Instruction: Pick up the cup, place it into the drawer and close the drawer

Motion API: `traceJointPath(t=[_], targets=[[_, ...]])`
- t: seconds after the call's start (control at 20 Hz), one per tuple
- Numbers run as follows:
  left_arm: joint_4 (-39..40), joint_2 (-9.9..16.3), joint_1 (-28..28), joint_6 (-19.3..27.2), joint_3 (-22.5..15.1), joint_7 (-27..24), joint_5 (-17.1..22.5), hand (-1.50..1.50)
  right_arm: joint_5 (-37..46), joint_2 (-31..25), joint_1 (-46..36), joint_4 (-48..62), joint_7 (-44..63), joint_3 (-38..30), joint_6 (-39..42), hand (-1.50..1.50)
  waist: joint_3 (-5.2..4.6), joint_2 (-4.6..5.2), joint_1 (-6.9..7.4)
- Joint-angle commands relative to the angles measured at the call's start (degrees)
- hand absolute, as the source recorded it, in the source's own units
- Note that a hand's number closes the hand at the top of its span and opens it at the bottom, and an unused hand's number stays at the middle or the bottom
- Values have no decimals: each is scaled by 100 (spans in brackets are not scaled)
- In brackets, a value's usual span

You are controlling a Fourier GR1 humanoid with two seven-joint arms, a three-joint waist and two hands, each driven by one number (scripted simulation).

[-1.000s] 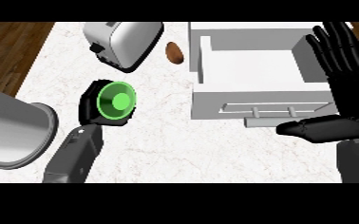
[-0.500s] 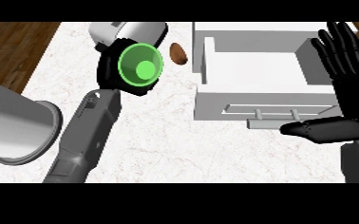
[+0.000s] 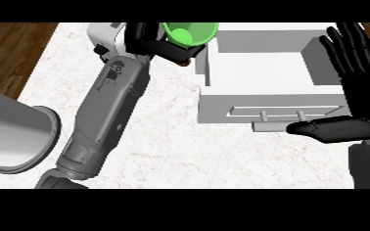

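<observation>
The left hand point(image 3: 160, 43), fingers curled around the green cup point(image 3: 189, 33), carries it at twelve o'clock beside the open drawer point(image 3: 271, 98); next it must move over the drawer. The right hand point(image 3: 347, 73) rests spread at three o'clock.

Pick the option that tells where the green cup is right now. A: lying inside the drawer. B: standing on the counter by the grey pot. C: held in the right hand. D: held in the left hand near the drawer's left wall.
D: the left hand is curled round the green cup, beside the left wall of the open drawer.
</observation>
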Motion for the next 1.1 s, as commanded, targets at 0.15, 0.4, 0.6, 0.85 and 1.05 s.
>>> traceJointPath(t=[0.15,0.4,0.6,0.85,1.05], targets=[[1062,-27,-1281,1010,-470,754,190,150,-136,-126,-360,250,-32,-180,47,-150,1,71,-157],[1954,-27,-2016,1493,-948,1180,660,150,-50,48,-185,117,-167,121,123,-150,6,113,-400],[2517,-27,-2125,1649,-1374,1311,771,150,-53,135,-300,304,-309,144,107,-150,9,150,-526],[2901,-27,-2063,1144,-1890,1539,897,150,10,144,-346,190,-237,297,145,-150,7,192,-716],[2941,-27,-1760,1017,-2222,1407,1027,150,45,186,-567,309,-282,412,171,-150,8,266,-933]])
